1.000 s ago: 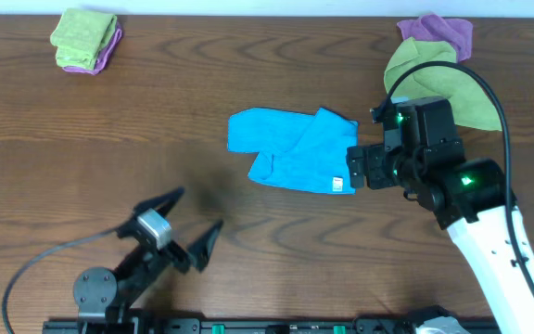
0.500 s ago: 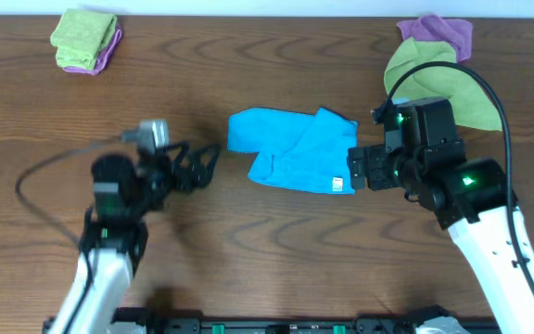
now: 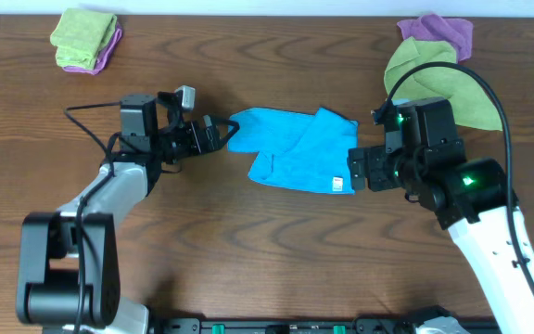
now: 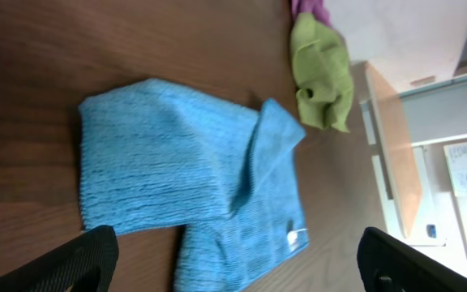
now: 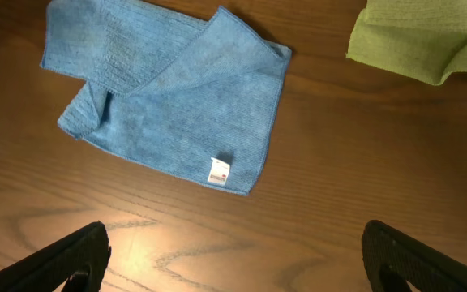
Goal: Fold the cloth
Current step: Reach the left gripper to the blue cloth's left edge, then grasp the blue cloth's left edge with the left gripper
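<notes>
Overhead: blue cloth (image 3: 295,148) lay mid-bench (image 3: 248,241), partly folded and rumpled. Left claw (image 3: 219,134) was wide, just beside the cloth's left edge. Right claw (image 3: 352,169) was wide, just beside its right edge. Left wrist: cloth sat ahead, between spread fingers (image 4: 79,259). Right wrist: cloth's white tag (image 5: 218,171) showed at the near edge.

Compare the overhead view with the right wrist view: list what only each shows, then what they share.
Only overhead: the left arm and right arm, the left gripper near the left edge of the blue cloth, a purple cloth at top right, and a folded green-and-purple stack at top left. Only right wrist: its own fingers, plainly spread at the bottom corners. Both: the blue cloth, partly folded, its white tag, the lime-green cloth and the wooden table.
</notes>
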`<state>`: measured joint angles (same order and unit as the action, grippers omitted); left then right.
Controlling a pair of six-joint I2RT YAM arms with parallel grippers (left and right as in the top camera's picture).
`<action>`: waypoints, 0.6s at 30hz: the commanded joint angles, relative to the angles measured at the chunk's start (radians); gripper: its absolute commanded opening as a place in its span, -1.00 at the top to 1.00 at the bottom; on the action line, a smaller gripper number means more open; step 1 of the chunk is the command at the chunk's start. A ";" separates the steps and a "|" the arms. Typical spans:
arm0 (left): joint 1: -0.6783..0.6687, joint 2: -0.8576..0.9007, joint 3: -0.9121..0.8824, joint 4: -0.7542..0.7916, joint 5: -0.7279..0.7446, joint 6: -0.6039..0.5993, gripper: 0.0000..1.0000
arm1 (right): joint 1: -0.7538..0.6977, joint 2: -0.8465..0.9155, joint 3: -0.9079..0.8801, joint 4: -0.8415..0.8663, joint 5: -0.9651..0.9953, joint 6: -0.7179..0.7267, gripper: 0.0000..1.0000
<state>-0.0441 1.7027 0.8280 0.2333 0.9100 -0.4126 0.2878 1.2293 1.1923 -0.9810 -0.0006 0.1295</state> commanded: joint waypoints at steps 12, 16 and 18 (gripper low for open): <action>0.011 0.187 0.056 0.000 -0.028 0.121 -0.91 | -0.008 -0.006 0.018 0.002 0.008 0.016 -0.99; 0.011 0.218 0.057 0.014 -0.027 0.127 -0.91 | -0.008 -0.006 0.018 0.001 0.008 0.031 -0.99; 0.011 0.234 0.058 0.014 -0.026 0.128 -0.91 | -0.008 -0.006 0.018 0.001 0.007 0.032 -0.98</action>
<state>-0.0395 1.9072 0.8646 0.2436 0.8909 -0.3122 0.2878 1.2293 1.1923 -0.9787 -0.0006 0.1383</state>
